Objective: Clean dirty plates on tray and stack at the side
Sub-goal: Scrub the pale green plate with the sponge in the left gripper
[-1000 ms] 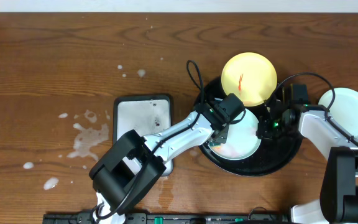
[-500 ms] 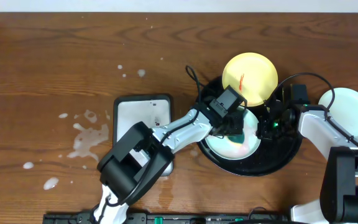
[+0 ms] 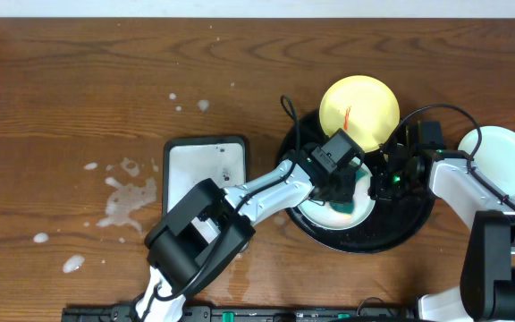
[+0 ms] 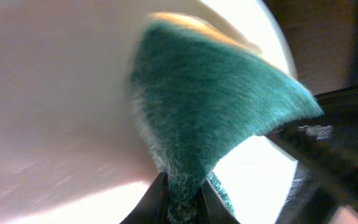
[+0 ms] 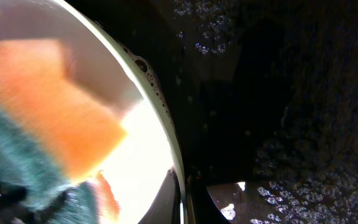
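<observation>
Rightward across the mint-white plate (image 3: pixel 316 209), on the black tray (image 3: pixel 402 224), the sponge (image 4: pixel 216 112) had been swept, clenched in the left gripper's (image 4: pixel 184 200) jaws; scrubbing was judged unfinished. The right gripper's (image 3: pixel 384 176) jaws were clenched.

Left arm (image 3: pixel 266 190) reaches right, left pincer (image 4: pixel 182 198) clamping a sponge (image 4: pixel 216 118); right arm (image 3: pixel 459 183) bends inward.
</observation>
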`<action>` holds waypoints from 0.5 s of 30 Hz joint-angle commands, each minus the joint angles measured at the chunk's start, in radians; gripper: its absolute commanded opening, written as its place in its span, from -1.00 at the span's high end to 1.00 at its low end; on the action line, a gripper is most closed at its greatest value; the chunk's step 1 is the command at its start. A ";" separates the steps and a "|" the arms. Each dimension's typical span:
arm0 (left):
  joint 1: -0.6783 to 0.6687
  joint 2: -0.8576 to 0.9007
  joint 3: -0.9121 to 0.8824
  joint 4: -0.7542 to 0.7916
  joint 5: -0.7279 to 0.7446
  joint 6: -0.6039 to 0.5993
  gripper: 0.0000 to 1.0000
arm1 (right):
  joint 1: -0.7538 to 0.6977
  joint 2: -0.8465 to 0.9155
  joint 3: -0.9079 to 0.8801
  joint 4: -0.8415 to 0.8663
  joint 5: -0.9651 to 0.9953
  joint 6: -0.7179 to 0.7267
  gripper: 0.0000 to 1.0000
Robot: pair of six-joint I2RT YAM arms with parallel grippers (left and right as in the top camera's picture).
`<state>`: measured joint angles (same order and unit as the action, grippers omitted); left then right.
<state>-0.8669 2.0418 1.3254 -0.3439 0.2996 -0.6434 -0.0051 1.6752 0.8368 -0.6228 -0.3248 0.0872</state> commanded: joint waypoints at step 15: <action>0.066 0.049 0.060 -0.319 -0.454 0.037 0.83 | 0.013 0.043 -0.021 -0.009 0.089 0.001 0.97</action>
<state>-0.8459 2.0338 1.4139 -0.6811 -0.1085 -0.6270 -0.0051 1.6791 0.8368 -0.6315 -0.3447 0.0891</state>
